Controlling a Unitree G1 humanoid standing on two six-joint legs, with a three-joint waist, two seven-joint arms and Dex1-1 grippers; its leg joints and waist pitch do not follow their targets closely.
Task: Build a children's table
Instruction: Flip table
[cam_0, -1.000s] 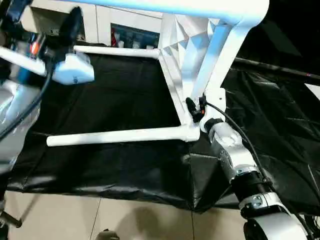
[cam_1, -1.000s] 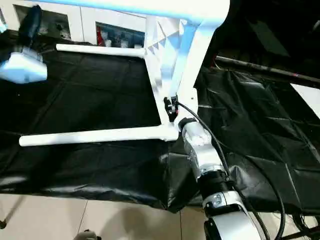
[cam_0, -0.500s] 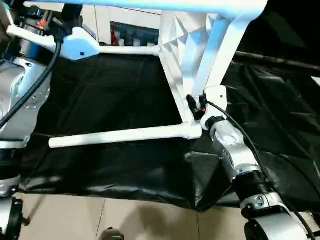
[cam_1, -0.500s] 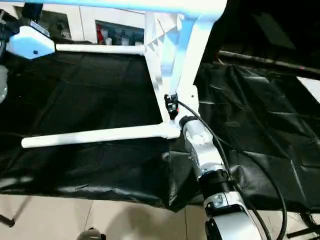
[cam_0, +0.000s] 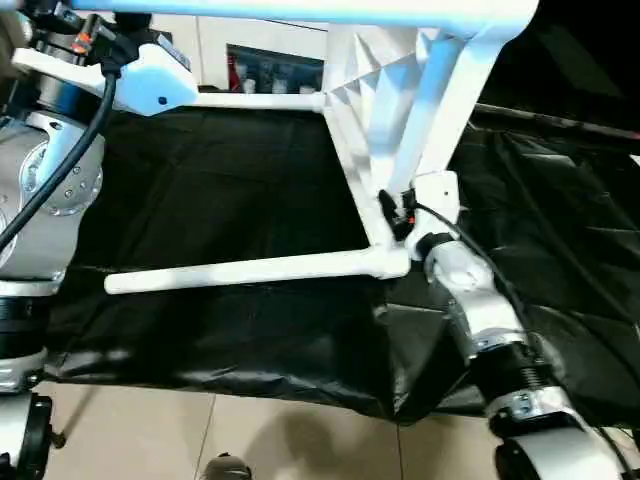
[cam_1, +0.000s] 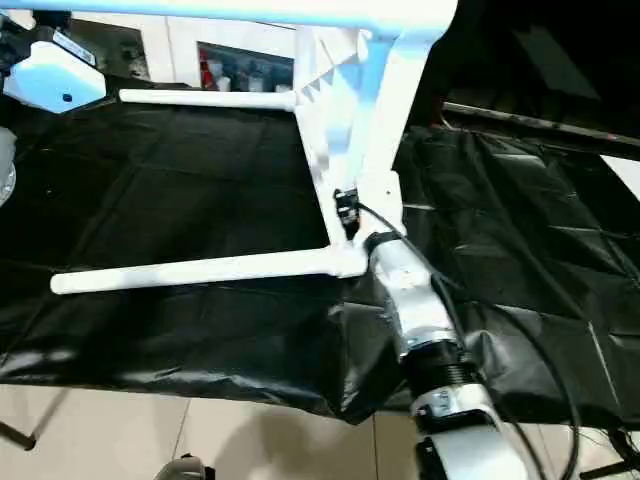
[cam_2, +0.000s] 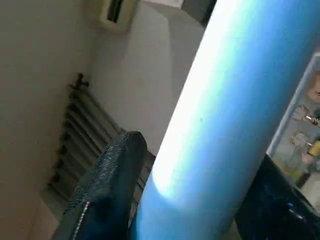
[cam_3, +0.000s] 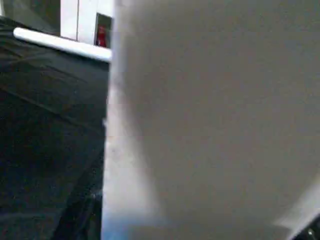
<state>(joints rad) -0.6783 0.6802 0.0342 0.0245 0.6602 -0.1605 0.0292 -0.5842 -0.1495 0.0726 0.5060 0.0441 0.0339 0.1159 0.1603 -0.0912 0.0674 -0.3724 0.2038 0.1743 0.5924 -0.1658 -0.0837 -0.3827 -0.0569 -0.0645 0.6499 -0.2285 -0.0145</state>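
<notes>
Change: left gripper (cam_2: 185, 200) has come up a little to the top leg (cam_2: 220, 120).
Left gripper: fingers (cam_2: 107, 185) straddle that leg, contact unclear.
Right gripper (cam_0: 400, 212): clamped on tabletop (cam_0: 375, 130) edge, 3 o'clock of lower leg (cam_0: 250, 270).
Tabletop: on edge, black cloth (cam_0: 220, 180) beneath.
Writing: none legible.

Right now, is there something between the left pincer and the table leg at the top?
Nothing visible stands between them. In the left wrist view the upper leg already lies between the left pincer's two black fingers, with no other object in the gap.
</notes>
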